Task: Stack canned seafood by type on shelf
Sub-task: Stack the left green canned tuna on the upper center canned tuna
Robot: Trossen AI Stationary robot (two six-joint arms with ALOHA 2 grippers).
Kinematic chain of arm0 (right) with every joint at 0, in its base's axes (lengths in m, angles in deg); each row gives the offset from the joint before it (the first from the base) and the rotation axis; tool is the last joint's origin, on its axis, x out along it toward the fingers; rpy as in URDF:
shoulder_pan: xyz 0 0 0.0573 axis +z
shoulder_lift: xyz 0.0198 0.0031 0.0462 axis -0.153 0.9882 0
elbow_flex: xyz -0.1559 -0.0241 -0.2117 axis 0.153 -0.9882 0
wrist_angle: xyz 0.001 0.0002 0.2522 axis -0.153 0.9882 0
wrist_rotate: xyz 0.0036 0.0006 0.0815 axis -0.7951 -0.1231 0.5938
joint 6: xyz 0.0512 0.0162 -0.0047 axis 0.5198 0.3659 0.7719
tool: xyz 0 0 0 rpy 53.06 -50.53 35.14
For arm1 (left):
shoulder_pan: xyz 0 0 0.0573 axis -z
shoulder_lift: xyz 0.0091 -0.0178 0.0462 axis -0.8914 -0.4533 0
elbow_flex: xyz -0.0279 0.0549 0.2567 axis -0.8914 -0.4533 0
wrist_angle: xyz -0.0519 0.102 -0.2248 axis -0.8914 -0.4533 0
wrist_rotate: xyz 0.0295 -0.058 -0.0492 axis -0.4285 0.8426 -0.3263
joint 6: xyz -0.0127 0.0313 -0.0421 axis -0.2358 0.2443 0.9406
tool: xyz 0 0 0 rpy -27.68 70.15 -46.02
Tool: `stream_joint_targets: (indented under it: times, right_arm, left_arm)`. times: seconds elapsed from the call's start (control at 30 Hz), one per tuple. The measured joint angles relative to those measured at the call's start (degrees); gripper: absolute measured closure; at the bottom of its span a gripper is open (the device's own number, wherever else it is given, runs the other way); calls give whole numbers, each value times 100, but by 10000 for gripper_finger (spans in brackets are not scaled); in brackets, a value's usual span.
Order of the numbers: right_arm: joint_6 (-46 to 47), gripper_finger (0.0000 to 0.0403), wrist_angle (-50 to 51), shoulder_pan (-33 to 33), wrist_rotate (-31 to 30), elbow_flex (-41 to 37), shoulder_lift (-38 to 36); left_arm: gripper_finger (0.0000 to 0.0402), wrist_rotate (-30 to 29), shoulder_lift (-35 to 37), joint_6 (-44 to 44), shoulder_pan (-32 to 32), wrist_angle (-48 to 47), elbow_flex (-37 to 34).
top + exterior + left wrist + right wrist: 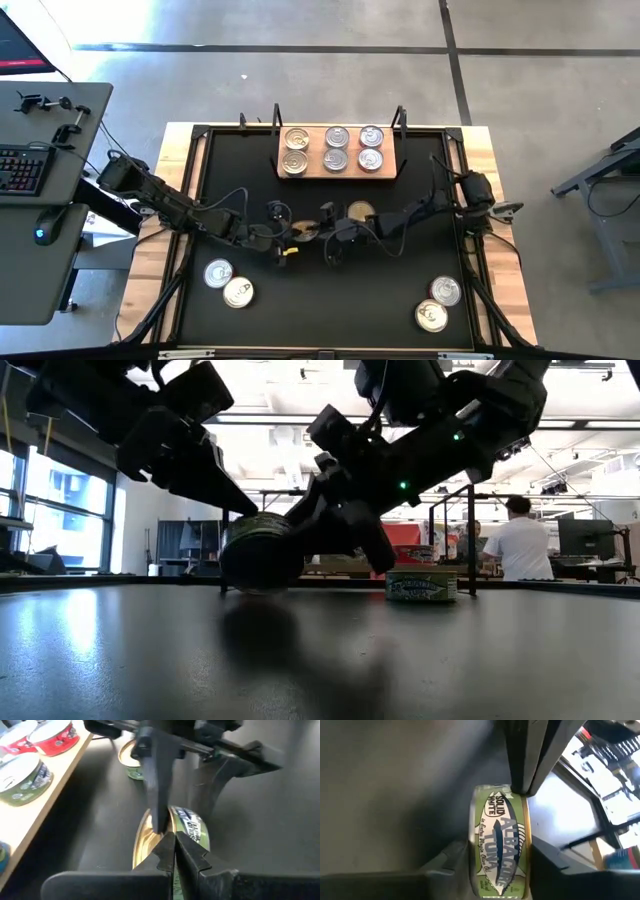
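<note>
tin [501,847] standing on edge mid-counter | right jaws [492,857] gripping its flat faces | left jaws [172,851] shut, touching its rim | shelf [338,171] lying at 12 o'clock

Six tins [335,149] on shelf [385,169]; apparently one on edge mid-table [306,231].

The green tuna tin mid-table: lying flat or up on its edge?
On edge. The green tuna tin stands on its rim, label sideways, between the right gripper's fingers; the low view shows it tipped.
</note>
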Motion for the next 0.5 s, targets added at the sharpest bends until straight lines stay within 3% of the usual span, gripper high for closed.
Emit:
stream_joint_targets:
  times: [0.27,0.5]
  right_arm:
    - [971,281,1362,485,-1276,4,-862]
    - [898,281,1959,545,-3156,9,-2195]
  left_arm:
    - [401,-194,531,626,142,-1457,3]
    - [402,-460,719,1024,343,-1952,1]
